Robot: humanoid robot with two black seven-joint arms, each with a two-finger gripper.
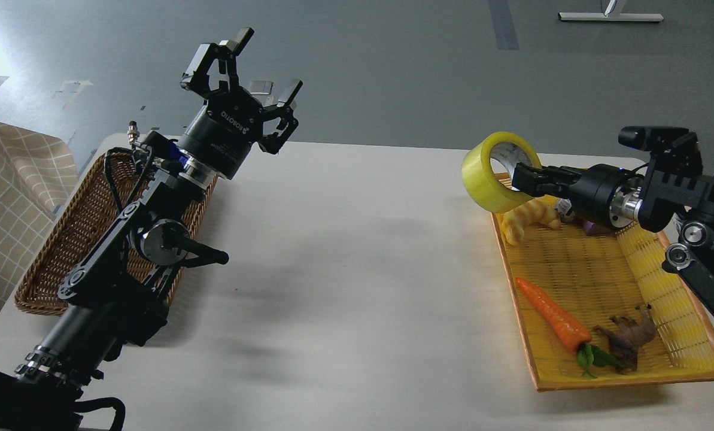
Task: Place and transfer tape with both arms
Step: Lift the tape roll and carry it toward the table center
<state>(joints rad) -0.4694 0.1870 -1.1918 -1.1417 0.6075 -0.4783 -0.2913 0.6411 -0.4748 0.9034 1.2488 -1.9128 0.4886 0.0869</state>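
Observation:
The yellow tape roll with a grey-white core hangs in the air over the far left corner of the yellow tray. My right gripper comes in from the right and is shut on the roll's wall, one finger inside the core. My left gripper is open and empty, raised above the far left of the table, beyond the far end of the brown wicker basket.
In the yellow tray lie a croissant toy, a carrot, a brown root-like toy, and a small jar and purple block mostly hidden behind my right arm. A checked cloth lies at far left. White table.

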